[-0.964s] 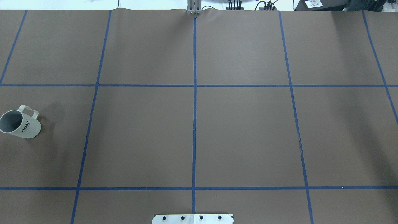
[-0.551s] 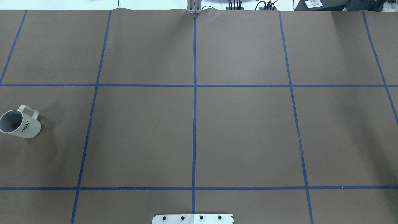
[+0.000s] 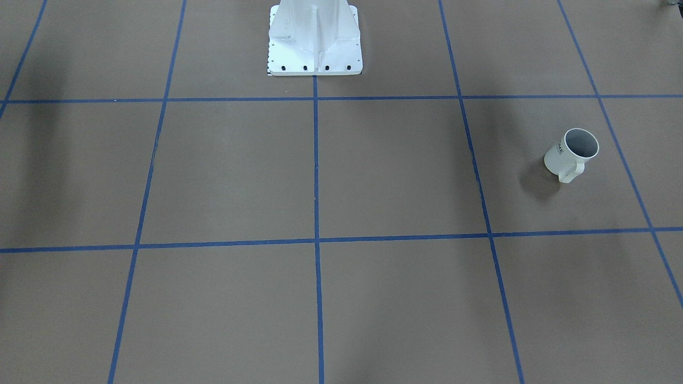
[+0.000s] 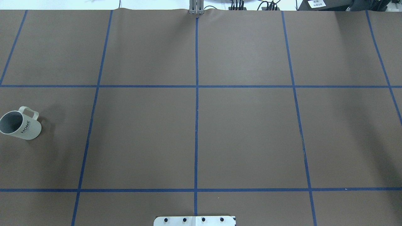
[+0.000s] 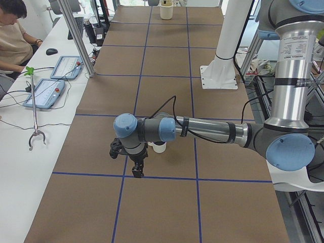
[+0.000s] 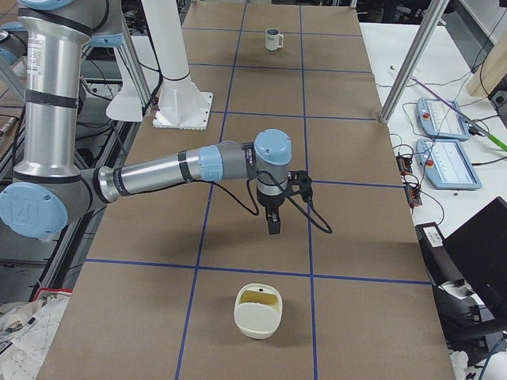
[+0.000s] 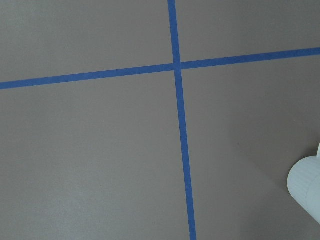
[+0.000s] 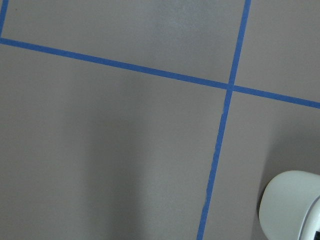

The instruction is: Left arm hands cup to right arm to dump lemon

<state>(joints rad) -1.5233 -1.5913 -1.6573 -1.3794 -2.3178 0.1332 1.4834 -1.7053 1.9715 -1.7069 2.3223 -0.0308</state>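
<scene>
The white "HOME" cup [image 4: 20, 125] stands upright at the table's left end, handle pointing away from the robot; it also shows in the front-facing view [image 3: 571, 153]. What I see of its inside is grey; no lemon shows. My left gripper [image 5: 137, 173] hangs pointing down well above the table, apart from the cup. My right gripper [image 6: 274, 229] hangs over the table's right part, pointing down. Both grippers show only in side views, so I cannot tell if they are open or shut. The left wrist view catches the cup's edge [image 7: 305, 187].
A cream container [image 6: 259, 311] with something yellowish inside lies near the table's right end, in front of the right gripper. The white robot pedestal [image 3: 315, 37] stands at mid table. An operator [image 5: 12, 30] and control tablets [image 5: 43, 93] are on the far side.
</scene>
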